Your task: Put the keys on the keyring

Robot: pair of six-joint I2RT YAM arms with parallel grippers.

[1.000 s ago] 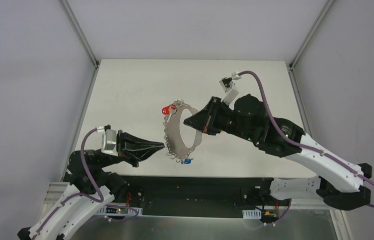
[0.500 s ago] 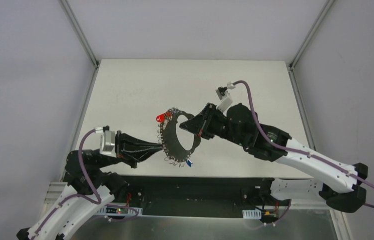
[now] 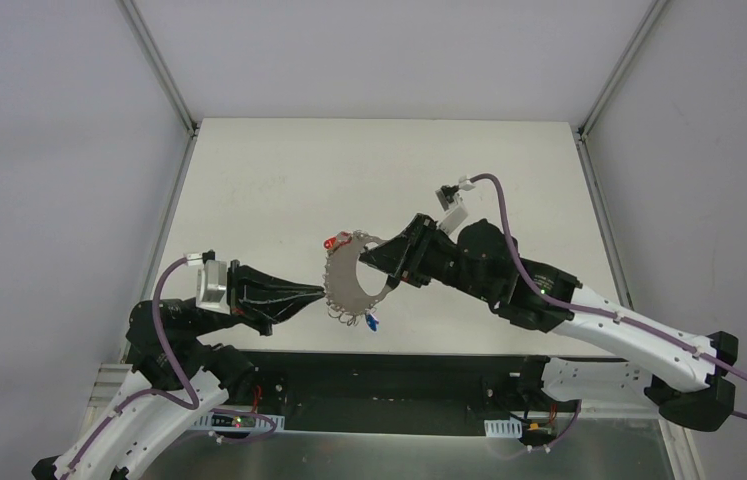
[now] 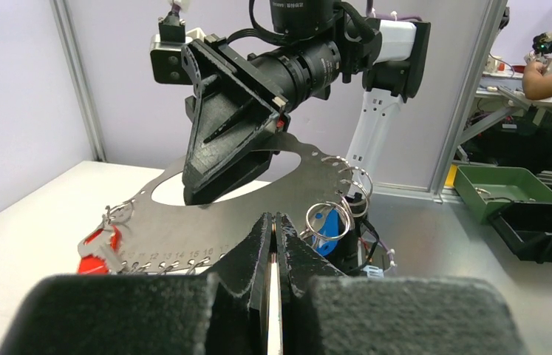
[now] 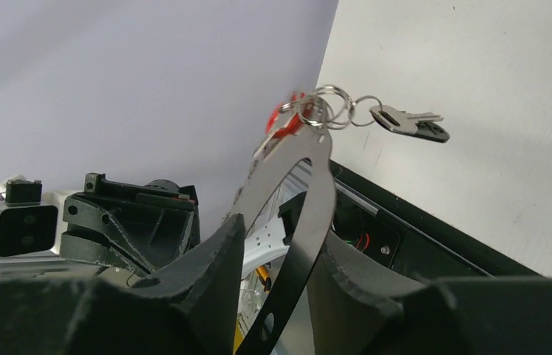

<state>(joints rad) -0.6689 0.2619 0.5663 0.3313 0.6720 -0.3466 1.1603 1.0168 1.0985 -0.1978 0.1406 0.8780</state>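
- Left gripper [image 4: 273, 222]: jaws pressed together on the near rim of the keyring [image 4: 162, 222], which runs straight out ahead of the tips.
- Right gripper [image 5: 280, 231]: fingers parted, straddling the ring's far band. A gap shows on one side, so no pinch.
- Handling, my read: thin, stiff sheet metal, light and slick. Grip the flat band, clear of the dangling rings.
- Looks: flat silver loop, big oval opening, small split rings along the edge.
- Red-headed key [image 4: 97, 248] hangs left of the left tips, blue-headed key [image 4: 326, 222] just right.
- Silver key [image 5: 406, 122] dangles beyond the right fingertips.
- All held above the table [image 3: 249, 180].
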